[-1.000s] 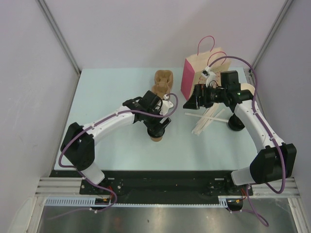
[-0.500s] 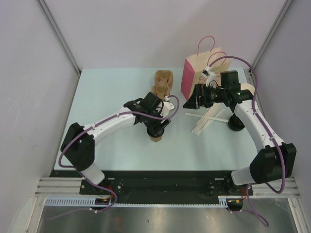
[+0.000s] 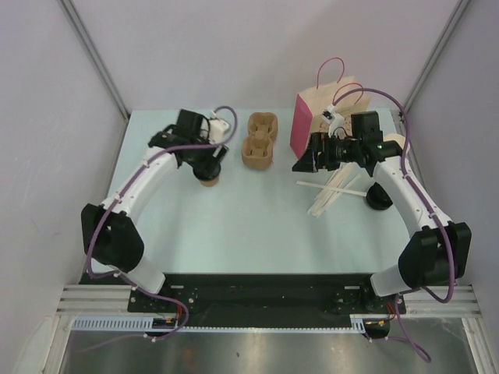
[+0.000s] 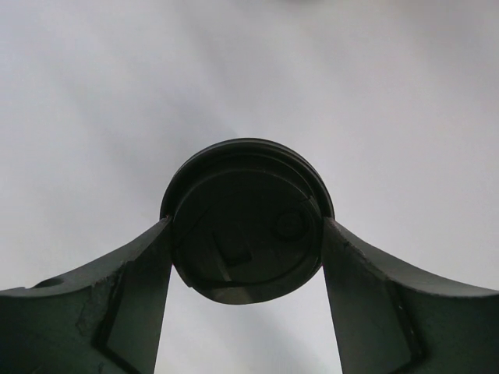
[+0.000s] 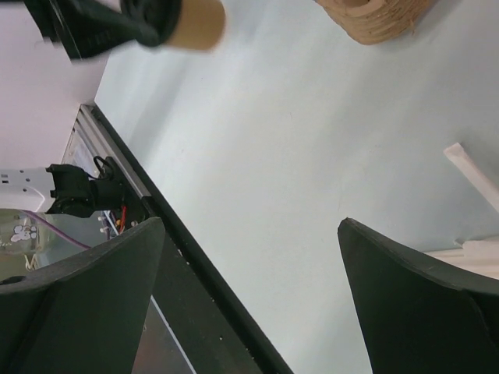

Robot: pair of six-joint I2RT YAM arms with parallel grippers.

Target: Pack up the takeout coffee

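The takeout coffee (image 3: 207, 180), a small brown paper cup with a black lid (image 4: 245, 222), is at the back left of the table. My left gripper (image 3: 209, 165) is shut on it, and in the left wrist view both fingers (image 4: 132, 296) press the sides of the lid. The right wrist view shows the cup (image 5: 195, 19) at its top left. The pink paper bag (image 3: 302, 125) stands upright at the back right. My right gripper (image 3: 306, 161) hovers open just in front of the bag, with nothing between its fingers (image 5: 251, 224).
A brown pulp cup carrier (image 3: 259, 140) lies between the coffee and the bag, also seen as the carrier (image 5: 382, 19) in the right wrist view. Pale wooden sticks (image 3: 335, 191) lie under the right arm, next to a dark round object (image 3: 380, 201).
My left arm has swung from the middle of the table to the back left, carrying the coffee with it. The right gripper has barely shifted.
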